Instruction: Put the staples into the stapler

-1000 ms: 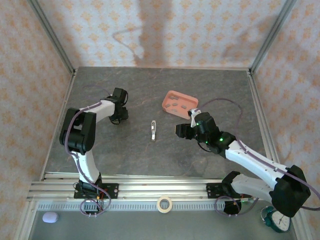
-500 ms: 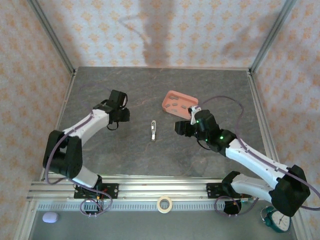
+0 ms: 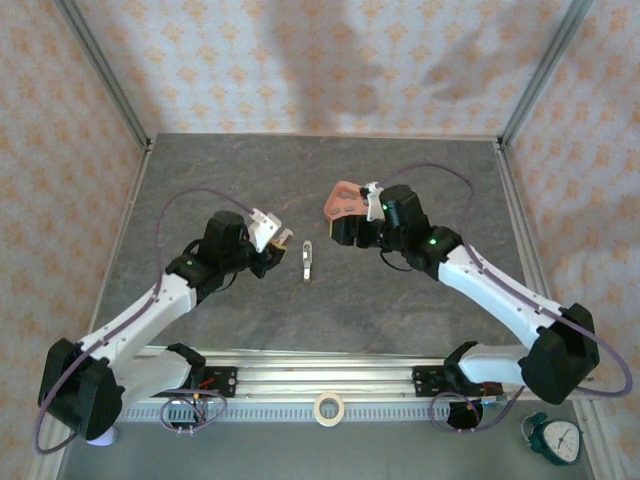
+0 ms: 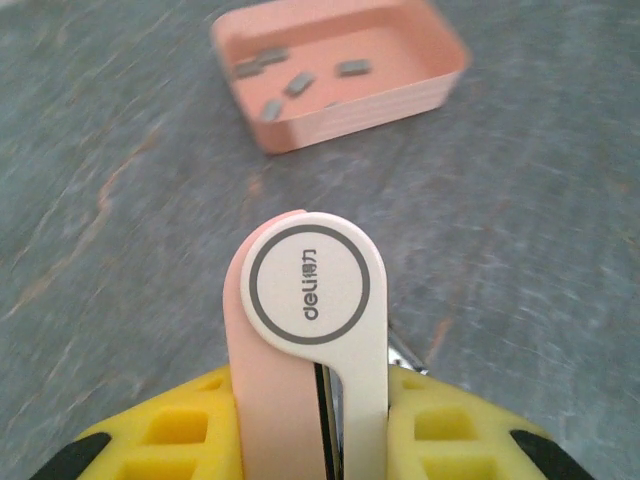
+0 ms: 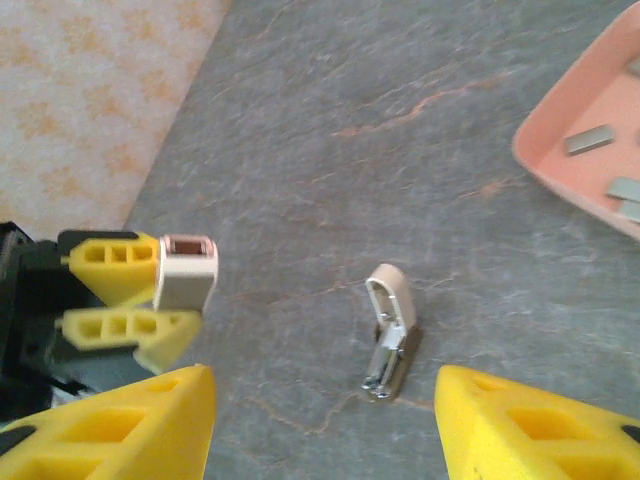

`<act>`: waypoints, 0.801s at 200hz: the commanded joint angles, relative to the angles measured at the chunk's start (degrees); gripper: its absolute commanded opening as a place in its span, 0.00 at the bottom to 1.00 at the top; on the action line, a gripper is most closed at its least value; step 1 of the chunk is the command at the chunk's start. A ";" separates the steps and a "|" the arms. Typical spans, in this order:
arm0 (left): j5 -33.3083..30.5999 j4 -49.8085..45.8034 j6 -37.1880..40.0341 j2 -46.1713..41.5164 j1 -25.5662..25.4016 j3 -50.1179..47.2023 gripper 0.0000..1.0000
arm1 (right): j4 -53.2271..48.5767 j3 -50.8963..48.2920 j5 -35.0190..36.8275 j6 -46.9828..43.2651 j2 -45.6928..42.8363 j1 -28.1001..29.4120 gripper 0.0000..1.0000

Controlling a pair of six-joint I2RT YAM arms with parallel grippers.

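Left gripper (image 4: 320,440) swung toward centre, clamped on stapler (image 4: 310,300) | right gripper (image 5: 325,378) spread wide | staples (image 4: 298,83) likely light, slick, brittle: pinch long sides.

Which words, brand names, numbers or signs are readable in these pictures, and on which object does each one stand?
"deli", followed by two Chinese characters: printed sideways inside a grey ring on the round end of the stapler, which is held in the left tool.
Dial of the clock, at the lower right of the top view: its markings are too small to read.
No other text is legible.
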 commanded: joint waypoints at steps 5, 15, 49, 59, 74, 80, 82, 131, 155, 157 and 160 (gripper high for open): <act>9.05 9.62 15.65 -5.21 -0.87 -4.86 0.10 | -3.54 4.17 -9.99 -0.22 2.63 0.17 0.59; 10.21 10.16 18.75 -6.71 -1.24 -5.96 0.10 | -5.03 5.30 -10.72 -0.96 3.56 0.89 0.59; 11.36 7.40 26.40 -7.65 -3.15 -6.08 0.09 | -8.16 8.63 -14.27 -2.57 7.87 4.52 0.60; 10.98 6.48 28.55 -7.43 -3.92 -6.09 0.09 | -8.55 9.32 -15.48 -2.64 9.03 5.33 0.61; 10.44 5.66 30.24 -7.19 -4.77 -6.01 0.09 | -9.26 10.24 -16.69 -2.86 10.45 6.03 0.61; 10.22 5.48 30.45 -7.04 -4.98 -5.93 0.09 | -9.47 10.61 -16.89 -2.94 10.96 6.31 0.61; 10.22 5.40 30.54 -7.00 -5.01 -5.92 0.09 | -9.53 10.67 -16.99 -2.92 11.15 6.34 0.61; 9.38 5.52 30.45 -7.12 -5.72 -5.80 0.09 | -9.23 11.30 -19.68 -2.99 13.68 7.67 0.59; 9.15 5.98 29.86 -6.99 -5.81 -5.87 0.09 | -9.04 11.05 -20.88 -3.22 13.88 7.78 0.53; 9.03 6.03 29.82 -6.94 -5.81 -5.84 0.09 | -9.03 11.04 -20.98 -3.25 13.77 7.78 0.52; 8.85 6.00 29.54 -6.91 -5.81 -5.84 0.09 | -8.97 10.98 -21.10 -3.25 13.73 7.83 0.51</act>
